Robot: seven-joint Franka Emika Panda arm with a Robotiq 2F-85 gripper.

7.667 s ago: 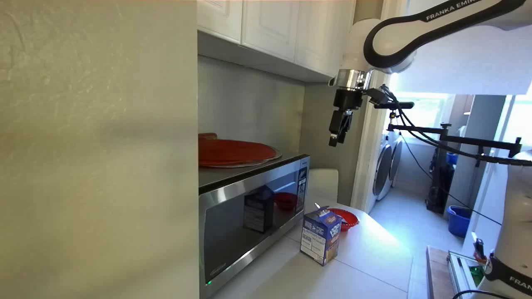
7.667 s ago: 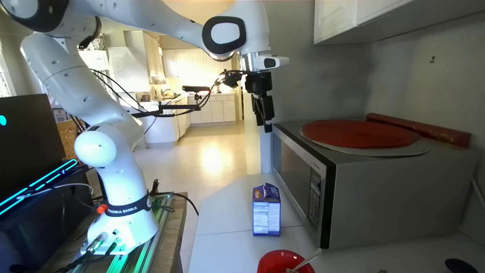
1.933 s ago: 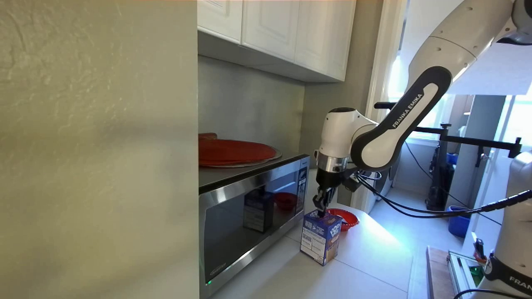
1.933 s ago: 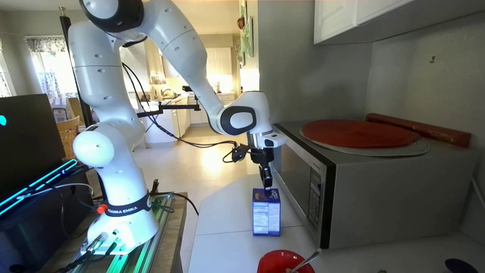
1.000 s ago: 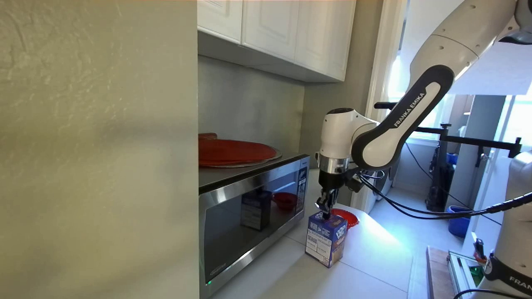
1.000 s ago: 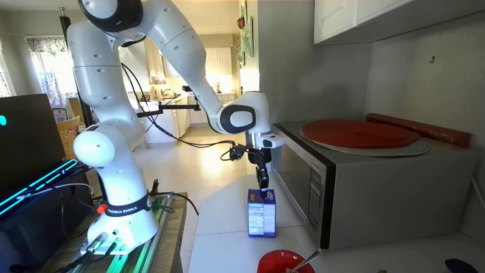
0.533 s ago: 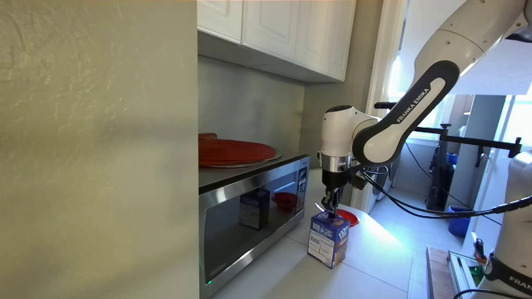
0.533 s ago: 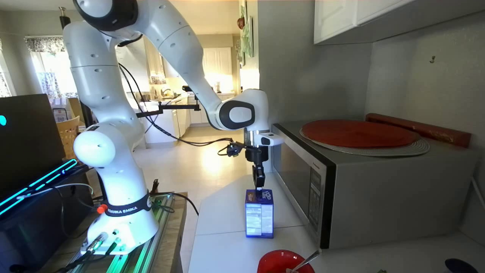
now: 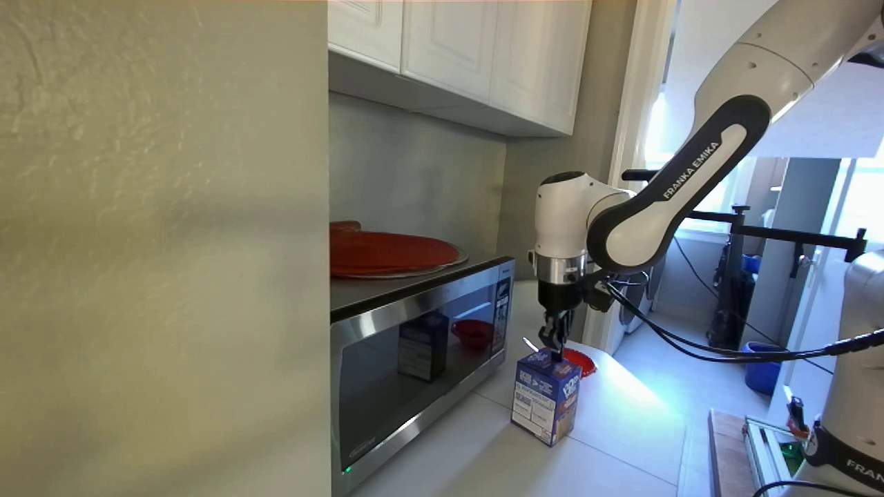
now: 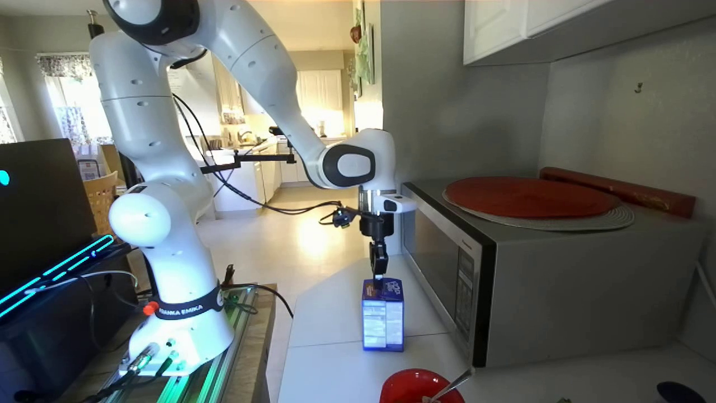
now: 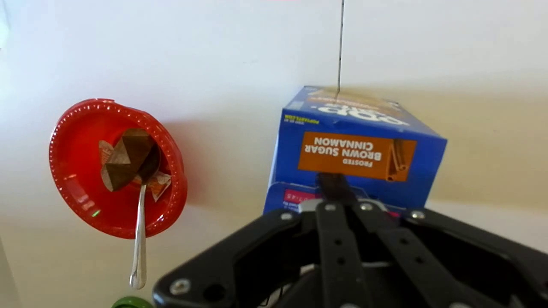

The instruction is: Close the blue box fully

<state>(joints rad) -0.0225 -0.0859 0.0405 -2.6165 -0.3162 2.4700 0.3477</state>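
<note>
The arm [image 9: 680, 181] is bent over the blue box [image 10: 383, 322].
Its claw [image 10: 378, 280] — pinched together — points down at the top.

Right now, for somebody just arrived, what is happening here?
A robot arm is working on a blue box, upright on the white counter in front of the microwave. Its gripper, shut, is at the box's top and seems to press it closed. The top looks nearly flat, but the gripper partly hides it, so I cannot confirm full closure. A red bowl holding a spoon is nearby.
</note>
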